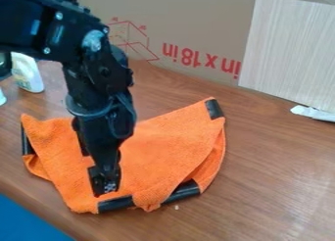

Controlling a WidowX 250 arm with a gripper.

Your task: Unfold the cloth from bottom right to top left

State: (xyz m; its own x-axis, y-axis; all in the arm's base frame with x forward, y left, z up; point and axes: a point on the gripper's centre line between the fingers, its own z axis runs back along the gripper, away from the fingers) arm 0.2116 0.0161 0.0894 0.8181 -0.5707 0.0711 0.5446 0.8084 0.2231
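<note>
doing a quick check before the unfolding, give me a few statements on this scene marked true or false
1. The orange cloth lies on the wooden table. True.
2. The cloth is spread fully flat. False: it is folded along its lower right side.
3. The gripper is over the lower left part of the cloth. True.
4. A white bottle stands on the cloth. False: it stands on the table, at the view's upper left.
5. Black strips show at parts of the cloth's edge. True.
</note>
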